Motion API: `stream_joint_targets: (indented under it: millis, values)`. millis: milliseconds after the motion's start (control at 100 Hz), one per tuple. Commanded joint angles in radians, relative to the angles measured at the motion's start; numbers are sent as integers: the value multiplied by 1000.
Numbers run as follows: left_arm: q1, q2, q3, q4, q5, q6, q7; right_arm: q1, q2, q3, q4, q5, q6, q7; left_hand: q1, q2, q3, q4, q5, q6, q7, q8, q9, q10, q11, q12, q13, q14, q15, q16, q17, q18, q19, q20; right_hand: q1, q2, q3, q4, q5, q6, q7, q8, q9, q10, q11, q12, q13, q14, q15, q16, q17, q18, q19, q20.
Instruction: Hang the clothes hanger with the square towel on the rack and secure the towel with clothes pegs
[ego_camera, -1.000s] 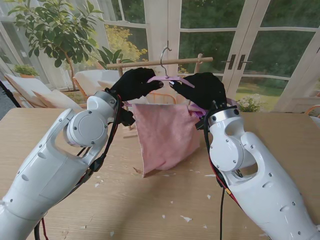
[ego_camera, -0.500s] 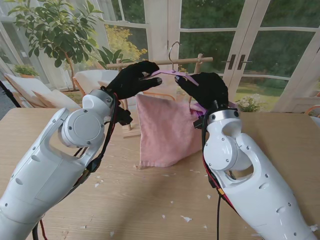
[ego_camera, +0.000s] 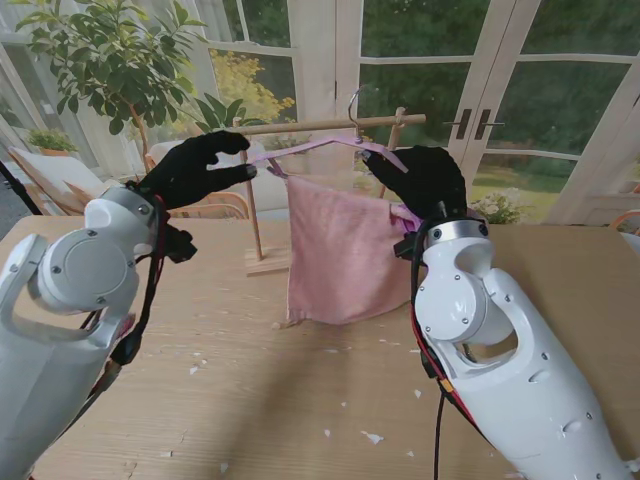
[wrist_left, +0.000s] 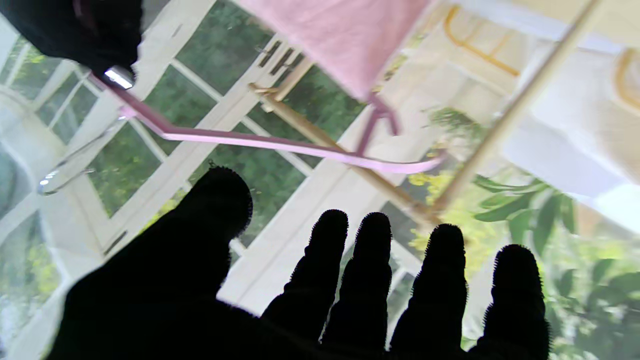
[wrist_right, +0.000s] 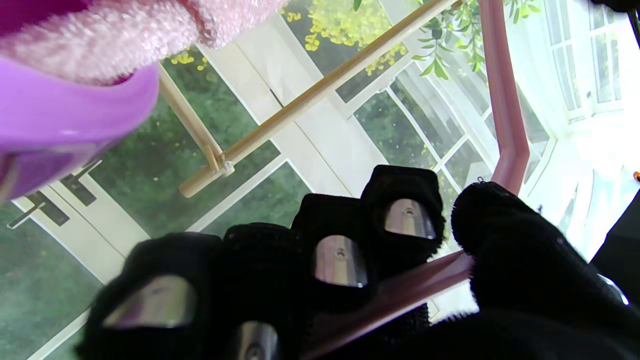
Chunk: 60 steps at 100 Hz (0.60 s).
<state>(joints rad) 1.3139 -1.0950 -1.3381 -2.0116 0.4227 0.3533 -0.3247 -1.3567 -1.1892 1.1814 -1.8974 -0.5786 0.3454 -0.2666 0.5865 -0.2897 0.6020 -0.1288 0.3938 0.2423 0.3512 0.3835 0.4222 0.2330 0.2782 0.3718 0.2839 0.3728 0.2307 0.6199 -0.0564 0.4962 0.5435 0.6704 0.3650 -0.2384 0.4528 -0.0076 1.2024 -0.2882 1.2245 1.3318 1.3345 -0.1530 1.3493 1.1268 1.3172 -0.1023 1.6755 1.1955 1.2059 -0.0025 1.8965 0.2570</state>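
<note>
Fingers (wrist_right: 400, 220) of right hand (ego_camera: 420, 180) clamped on thin pink plastic hanger (ego_camera: 320, 146), hook at wooden rack (ego_camera: 330, 124); fuzzy square towel (ego_camera: 345, 250) draped beneath. Left hand (ego_camera: 190, 170) spread, holding nothing, beside hanger's tip.

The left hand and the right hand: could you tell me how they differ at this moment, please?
The right hand is shut on the pink hanger; the left hand is open, fingers spread, clear of the hanger's end. The right hand sits beside the towel; the left hand is farther out. Both wear black gloves.
</note>
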Motion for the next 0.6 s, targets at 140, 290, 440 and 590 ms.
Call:
stream_joint_targets:
  millis: [140,290,440,590]
  values:
    - [181,49,-149,-55,121,-40,-88,-20,-6,22,-27,22,11,14,14,37,-34,38,19,-17,-37,-20,-26,5,-30,-20,-36,-19,-47,-12,9,-23,-102,46,35,109,35,92,81,7,25,42,108,57,93,5,-4,9,169,78,52,-169,198,1070]
    - [304,58,-257,-49,246,-120,-117,-27,-8,33,-44,38,14,11,16,44,-57,45,8,-24,-47,-19,-36,-3,-28,-23,-40,-28,-61,-13,25,-27,-164,77,38,111,32,92,78,10,24,42,107,59,92,4,-4,11,168,76,52,-167,198,1066]
    - [393,59,-331,2,325,-133,-120,-27,-7,37,-57,34,28,18,28,55,-74,50,-17,-22,-50,-15,-64,-8,-24,-19,-58,-38,-65,-8,28,-40,-211,122,40,112,29,92,78,11,24,43,107,60,92,4,-4,10,168,75,52,-167,198,1065]
    - [461,59,-382,58,372,-104,-129,-27,-8,35,-63,35,32,16,39,58,-84,54,-48,-18,-46,-9,-103,-15,-12,-11,-83,-52,-74,-4,34,-54,-278,166,41,111,28,92,78,11,24,43,107,60,92,4,-4,10,168,74,52,-167,198,1064]
